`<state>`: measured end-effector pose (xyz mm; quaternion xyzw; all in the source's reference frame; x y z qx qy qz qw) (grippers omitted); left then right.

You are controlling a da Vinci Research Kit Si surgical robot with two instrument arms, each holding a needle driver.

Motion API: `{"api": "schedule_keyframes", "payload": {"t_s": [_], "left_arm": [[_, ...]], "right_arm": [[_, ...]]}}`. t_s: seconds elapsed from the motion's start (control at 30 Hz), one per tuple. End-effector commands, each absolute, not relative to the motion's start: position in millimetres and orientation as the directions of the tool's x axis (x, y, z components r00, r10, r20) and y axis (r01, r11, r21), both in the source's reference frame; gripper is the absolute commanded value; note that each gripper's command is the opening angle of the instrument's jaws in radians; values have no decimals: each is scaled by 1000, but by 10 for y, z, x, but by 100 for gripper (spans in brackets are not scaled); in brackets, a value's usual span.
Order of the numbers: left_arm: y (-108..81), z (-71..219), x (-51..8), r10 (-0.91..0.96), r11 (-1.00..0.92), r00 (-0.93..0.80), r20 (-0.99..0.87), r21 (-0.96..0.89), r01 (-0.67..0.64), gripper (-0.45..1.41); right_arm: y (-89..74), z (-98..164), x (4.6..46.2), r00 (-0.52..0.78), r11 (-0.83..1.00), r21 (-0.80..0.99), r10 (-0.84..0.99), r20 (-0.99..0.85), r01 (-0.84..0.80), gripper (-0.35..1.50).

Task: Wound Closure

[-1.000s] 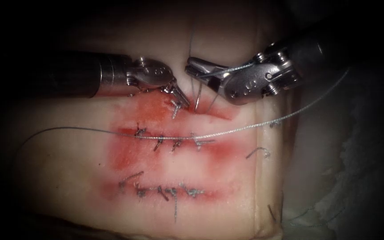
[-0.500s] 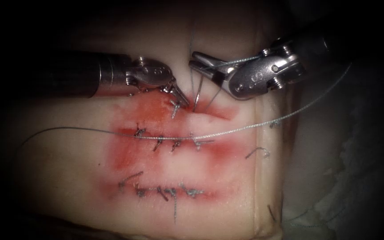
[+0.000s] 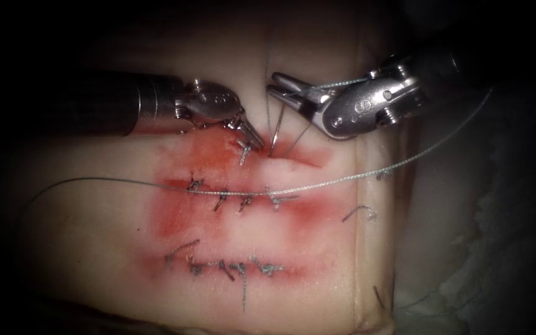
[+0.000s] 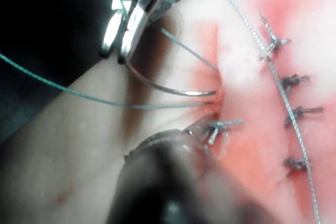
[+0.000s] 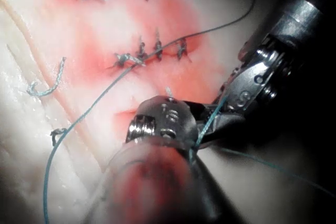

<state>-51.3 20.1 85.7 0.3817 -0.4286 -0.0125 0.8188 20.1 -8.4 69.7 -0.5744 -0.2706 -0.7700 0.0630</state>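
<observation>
- On the tissue (image 3: 125,217) below the open cut (image 3: 293,155) lie two closed rows of stitches: a middle row (image 3: 237,197) and a lower row (image 3: 231,267), each ringed by red fluid (image 3: 175,217).
- A long thread (image 3: 342,180) crosses just over the middle row and sweeps up to the right past the tissue's edge; a cut end of thread (image 3: 360,214) lies curled near that edge.
- At the cut's left end sits one finished stitch (image 3: 244,150), touching the tips of the left tool (image 3: 252,138).
- The left tool's fingers (image 4: 197,128) look closed at that stitch; whether they grip thread or tissue I cannot tell.
- The right tool (image 3: 280,87) hangs above the cut, to the right of the left tool, well clear of the tissue surface.
- Its fingers (image 4: 119,30) are open near the needle (image 4: 168,88) at its tail end.
- From near those fingers the needle curves down, and its tip enters the tissue at the cut just right of the finished stitch.
- Two strands of thread (image 4: 184,50) run near the needle to separate spots at the cut, one of them crossing the right tool's fingers.
</observation>
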Motion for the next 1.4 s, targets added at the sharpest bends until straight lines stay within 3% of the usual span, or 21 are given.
{"api": "schedule_keyframes", "payload": {"t_s": [0.03,1.4], "left_arm": [[208,860,-519,-346,710,631,695,633,-307,-45],[208,860,-517,-345,711,630,696,632,-308,-45]], "right_arm": [[-87,702,210,-331,-846,348,219,918,404,-35],[-78,695,208,-250,-827,162,27,968,539,-35]]}}
